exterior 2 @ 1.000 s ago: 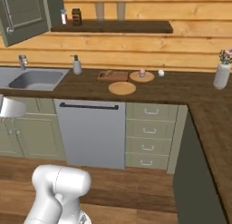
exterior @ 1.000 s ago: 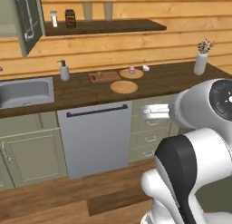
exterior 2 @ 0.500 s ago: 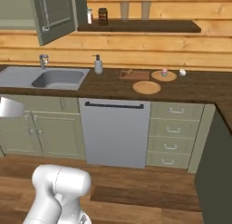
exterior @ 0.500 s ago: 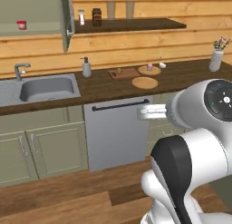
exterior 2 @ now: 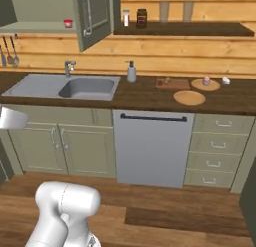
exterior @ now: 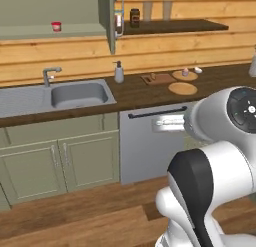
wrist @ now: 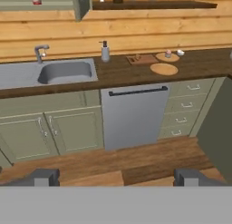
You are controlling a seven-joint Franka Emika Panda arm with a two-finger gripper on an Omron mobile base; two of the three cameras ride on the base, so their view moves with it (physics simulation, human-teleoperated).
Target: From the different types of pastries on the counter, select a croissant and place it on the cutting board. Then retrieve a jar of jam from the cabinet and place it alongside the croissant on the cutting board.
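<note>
While the claw (wrist: 116, 177) gapes — jam jar (exterior: 56, 26) in open cabinet (exterior: 106, 21).

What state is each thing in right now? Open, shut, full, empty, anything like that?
Wall cabinet: door open.
Jam jar: lid on, standing upright on the cabinet shelf.
Cutting board: flat on the counter, croissant on it.
Gripper: open, holding nothing.
Sink: empty.
Dishwasher: shut.
</note>
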